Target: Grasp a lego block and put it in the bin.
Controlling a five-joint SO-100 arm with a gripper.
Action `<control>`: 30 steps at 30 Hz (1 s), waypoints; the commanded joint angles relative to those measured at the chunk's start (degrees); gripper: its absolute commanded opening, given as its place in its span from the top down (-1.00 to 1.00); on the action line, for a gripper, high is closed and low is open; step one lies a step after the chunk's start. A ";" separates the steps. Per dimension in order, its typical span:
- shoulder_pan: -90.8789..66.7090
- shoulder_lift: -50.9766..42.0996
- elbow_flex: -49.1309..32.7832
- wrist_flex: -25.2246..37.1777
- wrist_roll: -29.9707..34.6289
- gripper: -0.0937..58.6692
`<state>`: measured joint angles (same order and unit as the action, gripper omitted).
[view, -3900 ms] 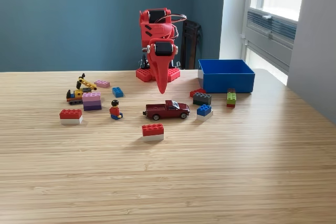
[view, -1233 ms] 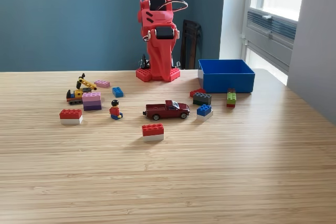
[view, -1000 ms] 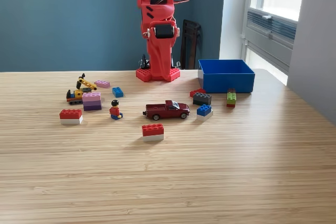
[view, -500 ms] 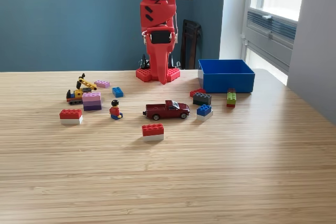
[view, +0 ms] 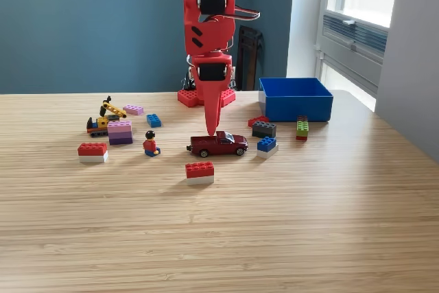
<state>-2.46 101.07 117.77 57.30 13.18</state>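
Note:
In the exterior view my red arm reaches forward and down, and my gripper (view: 212, 130) points at the table just above and behind the dark red toy car (view: 218, 144). Its jaws are open with nothing between them. The blue bin (view: 296, 98) stands at the back right. Lego blocks lie scattered: a red-and-white one (view: 199, 172) in front of the car, another red-and-white one (view: 92, 151) at the left, a blue-and-white one (view: 267, 145), a dark one (view: 264, 129), a green stack (view: 302, 127), a purple stack (view: 120, 132) and a small blue one (view: 153, 120).
A minifigure (view: 150, 144) sits left of the car. A small yellow-and-black toy vehicle (view: 103, 118) and a pink plate (view: 134, 109) lie at the back left. The arm's red base (view: 206, 95) stands at the table's far edge. A window is at the right.
The arm has unfolded upward and extended forward. The gripper moved forward from near the base toward the toy car. No block or toy has moved.

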 commanded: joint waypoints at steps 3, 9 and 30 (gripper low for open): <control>0.09 -5.19 -6.42 -0.09 -0.18 -0.30; 0.00 -8.70 -7.91 -0.18 -0.62 -0.28; -0.09 -15.56 -7.56 -2.29 0.44 0.99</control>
<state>-2.55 85.43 109.51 56.07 13.54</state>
